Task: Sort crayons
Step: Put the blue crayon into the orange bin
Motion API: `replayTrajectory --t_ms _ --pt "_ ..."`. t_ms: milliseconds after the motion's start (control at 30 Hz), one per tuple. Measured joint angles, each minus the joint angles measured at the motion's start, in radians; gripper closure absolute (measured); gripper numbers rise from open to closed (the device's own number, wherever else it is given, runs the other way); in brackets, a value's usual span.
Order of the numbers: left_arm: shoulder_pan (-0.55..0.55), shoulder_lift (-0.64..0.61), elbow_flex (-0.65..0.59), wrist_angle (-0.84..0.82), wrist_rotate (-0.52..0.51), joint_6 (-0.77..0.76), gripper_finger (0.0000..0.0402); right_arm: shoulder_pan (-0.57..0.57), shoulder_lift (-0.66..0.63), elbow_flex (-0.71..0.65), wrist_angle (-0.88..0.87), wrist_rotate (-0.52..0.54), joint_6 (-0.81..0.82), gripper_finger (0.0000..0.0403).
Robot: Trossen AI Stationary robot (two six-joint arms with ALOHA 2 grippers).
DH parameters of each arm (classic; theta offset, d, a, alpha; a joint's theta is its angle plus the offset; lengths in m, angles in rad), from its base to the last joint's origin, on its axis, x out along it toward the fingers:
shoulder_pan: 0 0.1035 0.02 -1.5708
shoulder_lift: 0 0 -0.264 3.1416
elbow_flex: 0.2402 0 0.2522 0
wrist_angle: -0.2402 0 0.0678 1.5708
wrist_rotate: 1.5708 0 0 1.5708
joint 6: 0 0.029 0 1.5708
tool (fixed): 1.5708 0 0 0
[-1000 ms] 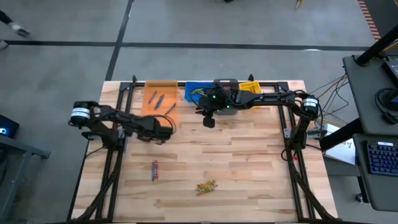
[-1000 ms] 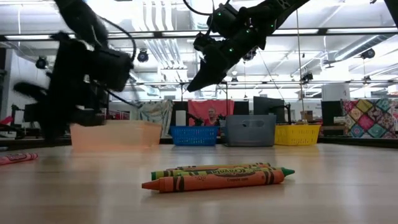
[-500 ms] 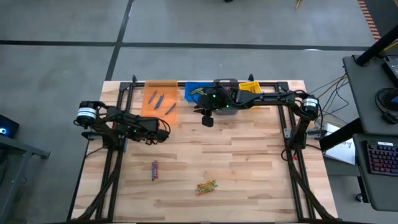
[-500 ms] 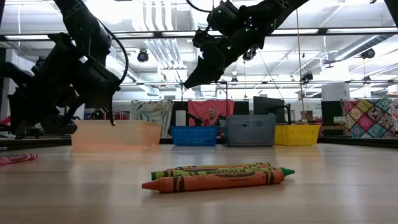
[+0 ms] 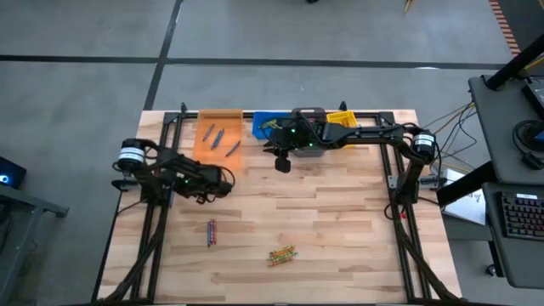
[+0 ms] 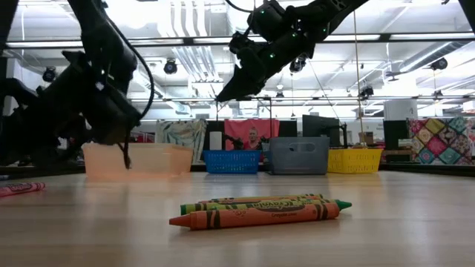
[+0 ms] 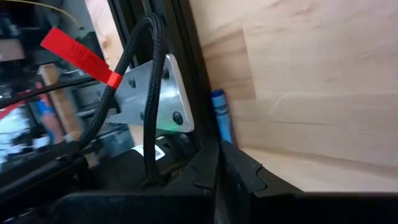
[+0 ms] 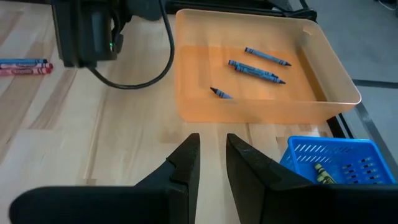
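I have the left gripper (image 5: 223, 180) low over the left half of the table (image 5: 340, 221), just in front of the orange bin (image 5: 219, 136), with its fingers (image 7: 239, 171) clenched together and nothing between them. A blue crayon (image 7: 221, 118) shows past those fingers in the left wrist view, lying against the dark frame rail, not gripped; I can just make it out by the left rail in the high view.

The right gripper (image 5: 283, 161) hangs above the back of the table, in front of the blue bin (image 5: 270, 124). Its fingers (image 8: 186, 163) stand a little apart with only a narrow gap, and I see no crayon in them. I judge it is parked there so its camera looks across at the orange bin.

That bin holds four blue crayons (image 8: 264, 65), lying loose on its floor at slightly different slants, long axes roughly along the bin's length. The blue bin holds at least one yellow-green crayon (image 8: 322, 172). So the colours of bin and contents do not match here.

Still unsorted, I judge: one blue and two red crayons on the left front of the table, side by side, long axes running front to back; and a small bundle of green, yellow and orange crayons (image 5: 282, 253) near the front centre, lying slightly slanted across the table. In the low view that bundle's tips (image 6: 343, 205) point both ways, the orange one's to the left and the green one's to the right.

I reckon the blue crayon by the rail is the left arm's nearest pick.
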Motion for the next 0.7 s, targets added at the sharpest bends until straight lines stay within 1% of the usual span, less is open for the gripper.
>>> replayTrajectory --t_ms 233,367,533,567,700 --pt "-0.002 0.115 0.003 -0.022 0.039 0.045 0.0402 0.000 0.000 0.000 0.000 0.000 -0.004 0.0335" --pt "-0.002 0.126 0.003 -0.021 0.040 0.047 0.0402 0.000 0.000 0.000 -0.001 0.000 -0.009 0.0335" --pt "-0.010 0.070 -0.003 0.007 0.043 0.055 0.0402 0.000 0.000 0.000 -0.002 0.000 -0.010 0.0335" --pt "-0.012 0.047 0.000 0.027 0.045 0.054 0.0402 0.000 0.000 0.000 -0.003 0.000 -0.010 0.0335" --pt "-0.013 -0.062 0.000 0.011 0.029 0.038 0.0402 0.000 0.000 0.000 -0.003 0.000 -0.013 0.0335"
